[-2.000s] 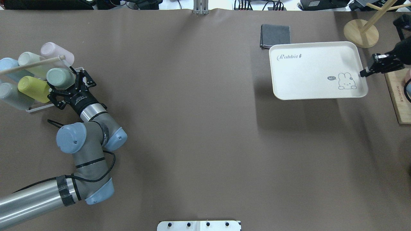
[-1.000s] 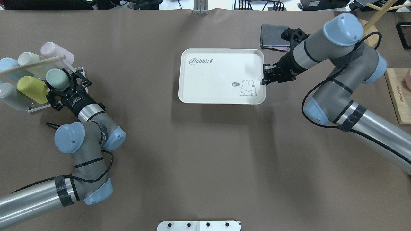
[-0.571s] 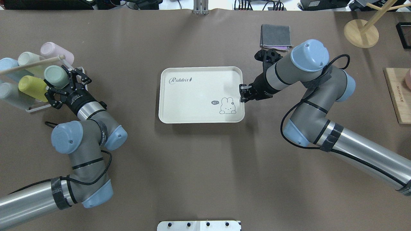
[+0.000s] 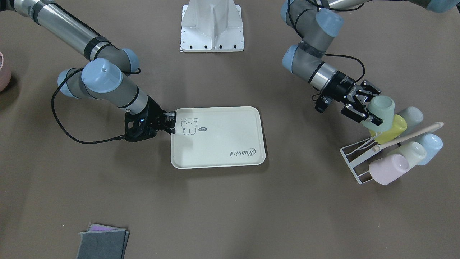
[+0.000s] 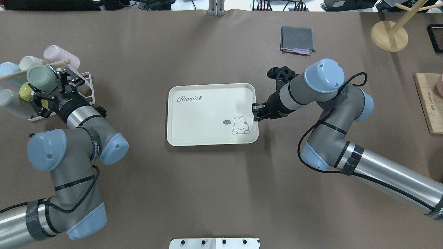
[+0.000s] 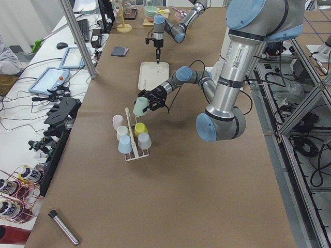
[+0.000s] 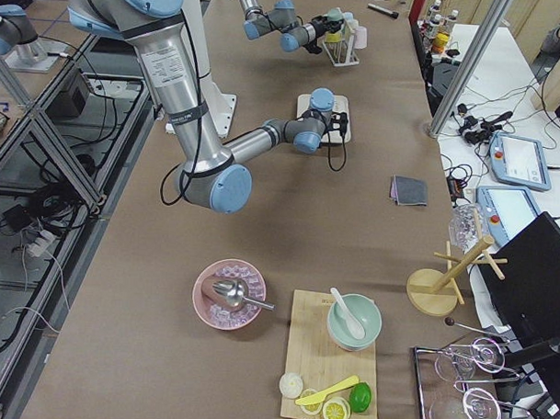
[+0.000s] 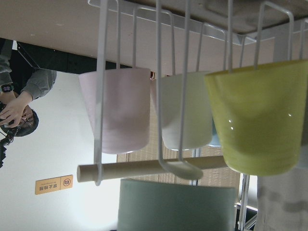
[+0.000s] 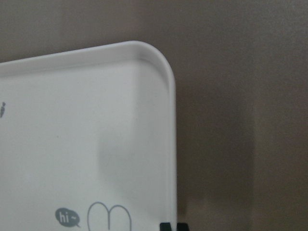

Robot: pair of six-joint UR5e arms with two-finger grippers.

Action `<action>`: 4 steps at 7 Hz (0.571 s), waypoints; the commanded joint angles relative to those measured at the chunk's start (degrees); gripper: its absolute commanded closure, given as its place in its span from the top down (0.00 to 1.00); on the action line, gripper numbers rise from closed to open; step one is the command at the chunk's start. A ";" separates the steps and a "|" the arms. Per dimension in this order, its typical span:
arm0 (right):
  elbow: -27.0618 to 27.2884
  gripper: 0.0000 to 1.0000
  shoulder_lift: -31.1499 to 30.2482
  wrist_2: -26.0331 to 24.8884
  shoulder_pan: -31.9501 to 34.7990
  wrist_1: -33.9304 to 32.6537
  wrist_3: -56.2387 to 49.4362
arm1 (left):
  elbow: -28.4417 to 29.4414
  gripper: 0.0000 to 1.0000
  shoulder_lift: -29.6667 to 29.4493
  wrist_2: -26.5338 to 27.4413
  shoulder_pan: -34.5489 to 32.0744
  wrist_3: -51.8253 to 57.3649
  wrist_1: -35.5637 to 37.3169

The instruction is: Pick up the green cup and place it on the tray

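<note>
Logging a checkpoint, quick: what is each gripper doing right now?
Left gripper: closed, holding the green cup.
Right gripper: closed on the edge of the tray.

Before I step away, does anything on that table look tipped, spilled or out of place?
Nothing stands out. The left gripper holds the green cup by the wire rack, the right gripper pinches the rim of the tray, and nothing is spilled.
</note>
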 commanded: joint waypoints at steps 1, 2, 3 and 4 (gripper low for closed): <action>-0.29 0.00 -0.05 -0.36 -0.36 0.19 0.11 | -9.32 0.23 -0.15 -9.48 0.30 -10.70 -0.96; -0.47 0.00 0.13 -0.27 -0.36 0.19 0.11 | -11.27 0.23 -1.64 -17.01 2.22 -23.14 -4.45; -0.90 0.00 0.22 0.08 0.07 0.19 0.02 | -11.20 0.22 -3.83 -21.70 2.67 -32.92 -10.23; -1.26 0.00 0.30 0.26 0.42 0.19 -0.24 | -10.42 0.20 -4.11 -25.84 4.07 -42.77 -17.59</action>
